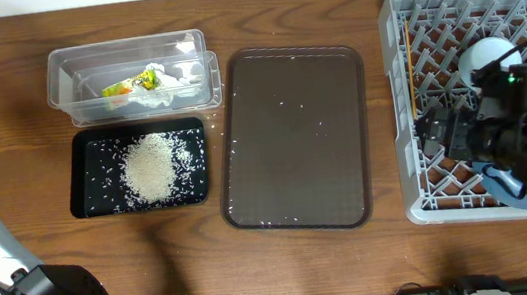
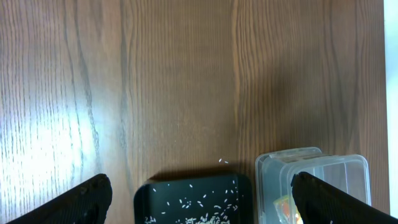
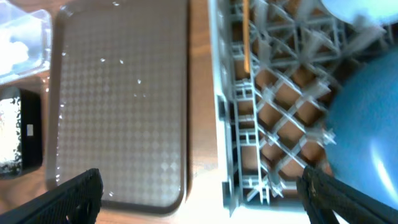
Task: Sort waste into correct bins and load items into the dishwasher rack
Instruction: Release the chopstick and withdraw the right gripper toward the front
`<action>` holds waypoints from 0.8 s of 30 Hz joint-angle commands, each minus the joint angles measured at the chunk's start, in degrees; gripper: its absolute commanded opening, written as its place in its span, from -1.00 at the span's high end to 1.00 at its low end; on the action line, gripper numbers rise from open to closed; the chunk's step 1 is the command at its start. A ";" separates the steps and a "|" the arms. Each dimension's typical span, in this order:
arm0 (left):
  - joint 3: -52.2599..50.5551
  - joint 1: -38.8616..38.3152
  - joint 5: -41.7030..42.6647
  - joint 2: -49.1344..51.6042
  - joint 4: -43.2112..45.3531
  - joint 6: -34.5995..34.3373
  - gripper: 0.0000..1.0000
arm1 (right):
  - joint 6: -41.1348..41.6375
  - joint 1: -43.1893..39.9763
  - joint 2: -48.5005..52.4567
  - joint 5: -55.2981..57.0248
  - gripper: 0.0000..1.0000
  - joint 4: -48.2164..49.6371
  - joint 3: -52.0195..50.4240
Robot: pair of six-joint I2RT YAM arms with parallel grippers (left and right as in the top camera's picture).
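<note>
Right claw (image 3: 199, 183) is released, nothing between its fingers, and hangs above the wall of the grey dishwasher rack (image 1: 428, 6) that faces the brown tray (image 1: 293, 144). The dark-blue plate (image 3: 367, 118) sits in the rack just beside the claw; its tilt is unclear. The wooden stick (image 3: 246, 37) lies inside the rack along that same wall. One pale bowl (image 1: 487, 53) sits further in; the second bowl and the pink cup are mostly hidden by the arm, so I can't confirm them. Left claw (image 2: 200, 193) is also released and empty, over the bench (image 2: 186, 74), facing the black tray (image 1: 87, 189) and clear tub (image 1: 70, 86) and touching neither. Rice (image 1: 150, 168) is heaped in the black tray and the wrapper (image 1: 150, 86) is in the tub. The brown tray holds only stray grains. Judgement: sorting looks near done, and the step in hand is getting the right arm clear of the rack. Lift straight up before swinging away, with the fingers off the plate edge and pegs so nothing tips.
</note>
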 commanded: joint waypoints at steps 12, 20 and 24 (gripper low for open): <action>-0.07 0.13 -0.26 0.31 -0.24 0.31 -0.89 | -5.99 3.61 -22.36 -1.14 -0.98 42.99 -37.29; -0.07 0.13 -0.26 0.31 -0.24 0.31 -0.89 | -6.03 3.61 -32.94 -1.84 -0.98 64.11 -54.42; -0.07 0.13 -0.28 0.31 -0.24 0.31 -0.89 | -7.06 3.61 -37.79 -1.51 -0.99 71.93 -60.61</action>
